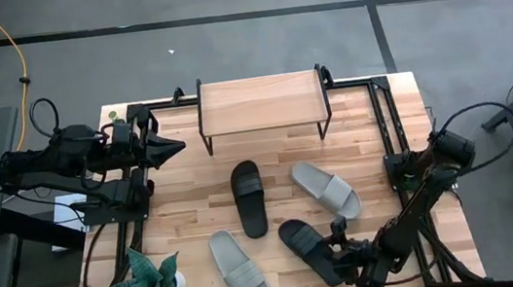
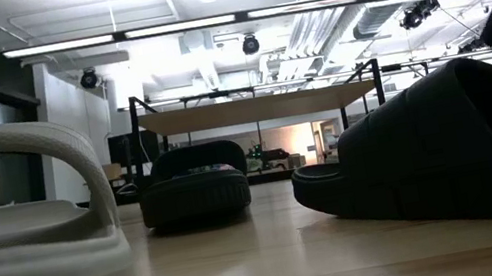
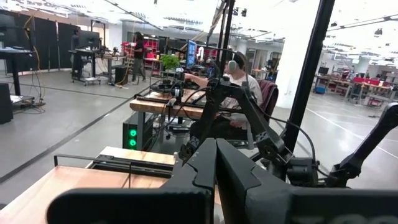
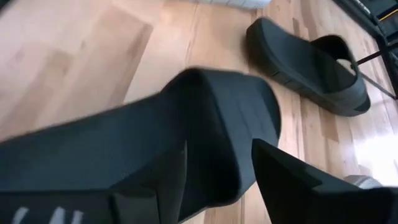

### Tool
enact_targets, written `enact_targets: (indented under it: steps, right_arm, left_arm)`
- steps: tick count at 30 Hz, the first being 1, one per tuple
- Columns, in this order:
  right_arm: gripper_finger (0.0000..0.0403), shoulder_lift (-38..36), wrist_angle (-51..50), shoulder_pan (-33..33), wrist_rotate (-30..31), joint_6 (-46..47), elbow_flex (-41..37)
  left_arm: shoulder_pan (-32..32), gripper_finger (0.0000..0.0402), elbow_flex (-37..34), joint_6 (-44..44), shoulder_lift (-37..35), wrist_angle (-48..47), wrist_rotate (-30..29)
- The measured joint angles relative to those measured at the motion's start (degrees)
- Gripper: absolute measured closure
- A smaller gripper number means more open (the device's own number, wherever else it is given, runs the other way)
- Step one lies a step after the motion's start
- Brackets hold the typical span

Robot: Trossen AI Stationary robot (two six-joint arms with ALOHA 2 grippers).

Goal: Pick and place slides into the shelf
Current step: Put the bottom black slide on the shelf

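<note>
1. From straight above, we see the whole table point(image 1: 193, 186). The shelf point(image 1: 261, 102) stands at the far edge, its plank top bare. Four slides lie on the table in front of it: a black slide point(image 1: 248, 197) near the middle, a grey slide point(image 1: 325, 189) just to its right, a second grey slide point(image 1: 239, 268) nearer the front, and a second black slide point(image 1: 307, 250) at front right. The right gripper point(image 1: 342, 256) sits at that front black slide's heel end. The left gripper point(image 1: 171, 147) waits at the table's far left, well apart from the slides. A small potted plant point(image 1: 155, 278) stands at the front left corner.

2. At table height, we see what the overhead view cannot: the shelf point(image 2: 256, 108) raised on thin legs. A black slide point(image 2: 193, 183) lies before it, another black slide point(image 2: 453, 157) looms at right, and a grey slide point(image 2: 29, 257) fills the left foreground.

3. The left wrist view shows its own fingers point(image 3: 205, 168) pressed together, holding nothing, with a seated person point(image 3: 239, 81) in the room beyond.

4. The right wrist view shows its fingers point(image 4: 292, 180) apart, held over the near black slide point(image 4: 211, 130); we cannot tell whether they touch it. The other black slide point(image 4: 311, 62) lies farther off.
</note>
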Motion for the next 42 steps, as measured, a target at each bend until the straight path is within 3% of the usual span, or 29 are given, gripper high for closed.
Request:
enact_targets:
  steps: [7,23,28,42]
  right_arm:
    - [0.0222,1.38,0.0,-0.59,3.54,-1.83,0.0]
    - [0.0221,1.38,0.24,-4.04,1.58,-3.89,0.0]
    - [0.0221,4.73,1.19,-4.12,1.18,-3.61,-0.04]
    - [0.0222,6.74,4.93,-4.4,5.92,-4.09,0.0]
  left_arm:
    - [0.0,0.0401,0.0,0.19,0.0,0.0,-0.01]
    - [0.0,0.0401,0.0,0.27,-0.02,-1.73,-0.01]
    - [0.01,0.0401,0.0,0.27,-0.02,-1.6,-0.01]
    - [0.02,0.0401,0.0,0.3,0.0,-1.6,-1.05]
